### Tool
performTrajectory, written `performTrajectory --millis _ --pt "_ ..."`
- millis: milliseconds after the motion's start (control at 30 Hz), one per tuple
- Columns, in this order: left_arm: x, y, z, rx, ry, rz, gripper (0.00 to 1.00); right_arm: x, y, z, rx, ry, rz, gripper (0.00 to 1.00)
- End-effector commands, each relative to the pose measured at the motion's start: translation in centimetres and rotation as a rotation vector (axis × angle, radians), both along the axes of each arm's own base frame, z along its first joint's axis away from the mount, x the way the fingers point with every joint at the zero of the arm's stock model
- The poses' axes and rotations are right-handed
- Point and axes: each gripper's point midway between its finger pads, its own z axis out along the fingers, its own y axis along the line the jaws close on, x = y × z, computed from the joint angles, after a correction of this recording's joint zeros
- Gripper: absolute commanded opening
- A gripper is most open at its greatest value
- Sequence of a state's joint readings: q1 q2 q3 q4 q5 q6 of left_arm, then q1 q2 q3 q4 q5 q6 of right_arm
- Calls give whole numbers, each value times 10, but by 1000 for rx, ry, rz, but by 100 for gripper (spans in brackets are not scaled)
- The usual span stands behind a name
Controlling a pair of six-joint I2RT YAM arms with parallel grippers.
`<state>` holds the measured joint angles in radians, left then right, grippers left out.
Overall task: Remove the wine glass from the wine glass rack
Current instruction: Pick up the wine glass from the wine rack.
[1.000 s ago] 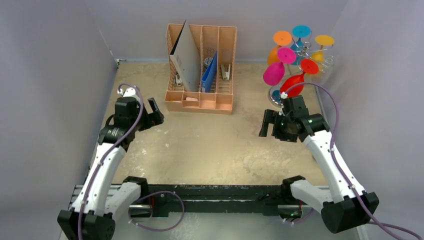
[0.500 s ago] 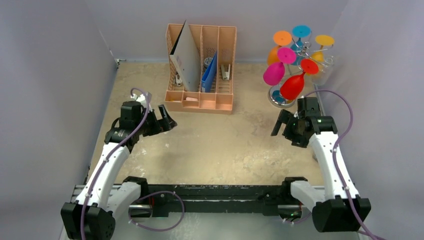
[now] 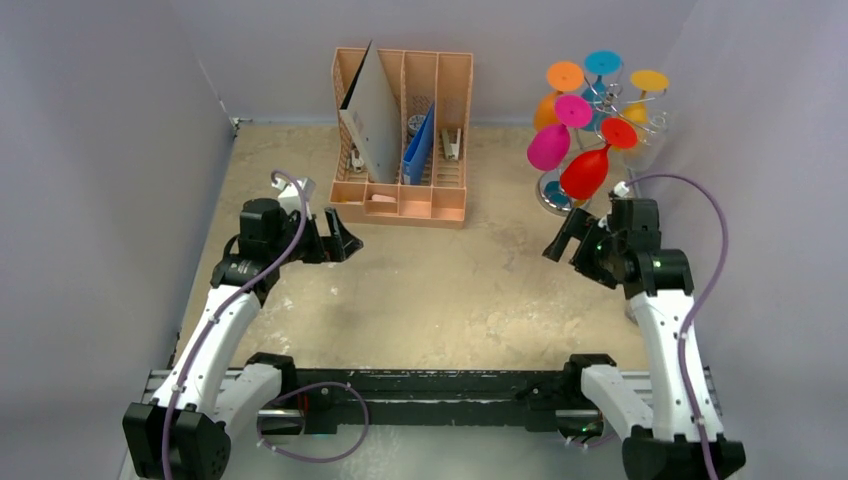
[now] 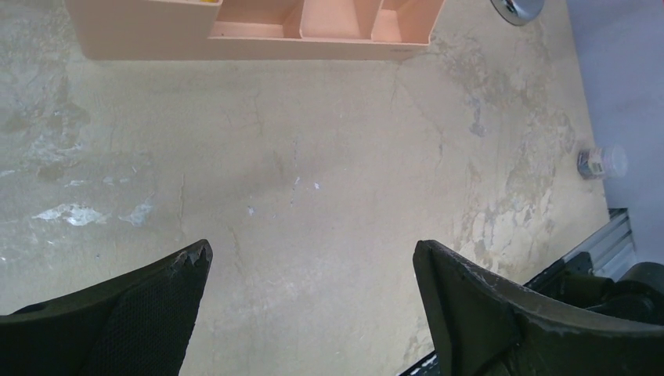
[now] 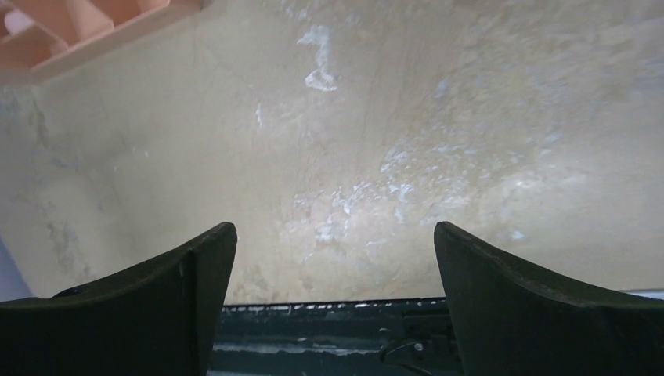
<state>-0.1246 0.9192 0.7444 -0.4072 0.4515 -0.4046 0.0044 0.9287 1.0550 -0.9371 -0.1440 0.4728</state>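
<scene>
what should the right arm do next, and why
Probably swing the right gripper round and lift it toward the red wine glass. Its jaws stand open and empty, aimed at the table rather than the wine glass rack, and that glass hangs bowl-down on the rack's near side, closest to the gripper.

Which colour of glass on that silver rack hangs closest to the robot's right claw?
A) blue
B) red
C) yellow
B: the red glass hangs on the near side of the wine glass rack, just beyond the open, empty right claw.
</scene>
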Motion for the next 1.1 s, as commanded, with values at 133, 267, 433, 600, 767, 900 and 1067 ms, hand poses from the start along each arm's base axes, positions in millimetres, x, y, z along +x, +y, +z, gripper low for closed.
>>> performTrajectory --millis 133,267,433,600,767,900,1067 --pt "4 6 20 80 -95 -45 98 -5 -83 61 -363 -133 -298 98" --pt "6 5 18 76 -92 -47 98 17 -86 85 -345 -130 -287 97" --pt "6 6 19 79 -68 -36 98 45 -52 125 -126 -191 -183 94" --pt "3 4 20 76 -47 -52 98 62 -42 168 -39 -279 -188 91" --pt "3 4 23 75 -60 -51 98 74 -51 181 14 -300 -234 88" --pt "1 4 26 75 -70 -52 98 86 -49 186 195 -289 -227 85" --pt "0 6 28 81 -83 -46 98 102 -50 189 349 -320 -218 80"
